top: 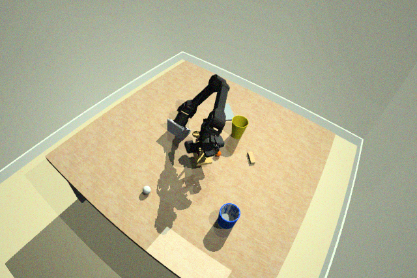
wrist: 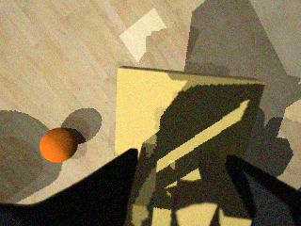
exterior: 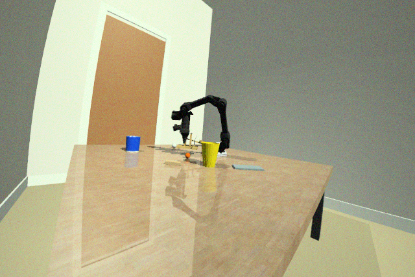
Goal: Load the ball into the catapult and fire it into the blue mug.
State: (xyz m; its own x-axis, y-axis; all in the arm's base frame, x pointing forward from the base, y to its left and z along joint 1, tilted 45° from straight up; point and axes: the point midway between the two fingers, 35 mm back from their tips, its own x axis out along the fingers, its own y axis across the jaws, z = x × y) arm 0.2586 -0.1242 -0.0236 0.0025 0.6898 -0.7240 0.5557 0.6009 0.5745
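My gripper [top: 204,154] [exterior: 184,142] [wrist: 181,159] points down and is shut on the tan wooden catapult [top: 206,159] [exterior: 182,146] [wrist: 136,99]. The catapult's ring-like cup [top: 196,133] lies on the robot-base side of its frame; whether it holds anything is unclear. Whether the catapult's base touches the table cannot be told. The orange ball [top: 218,153] [exterior: 187,155] [wrist: 58,145] lies on the table beside the catapult. The white ball [top: 146,189] [exterior: 174,145] lies apart, nearer the table's left edge in the top view. The blue mug [top: 223,223] [exterior: 133,143] stands upright, well away from the catapult.
A yellow cup [top: 238,130] [exterior: 210,154] stands near the arm. A small tan block [top: 251,157] [exterior: 172,163] lies beyond the orange ball. A flat pale blue slab [top: 229,112] [exterior: 248,167] lies behind the yellow cup. The arm casts a long shadow over the table [top: 114,153].
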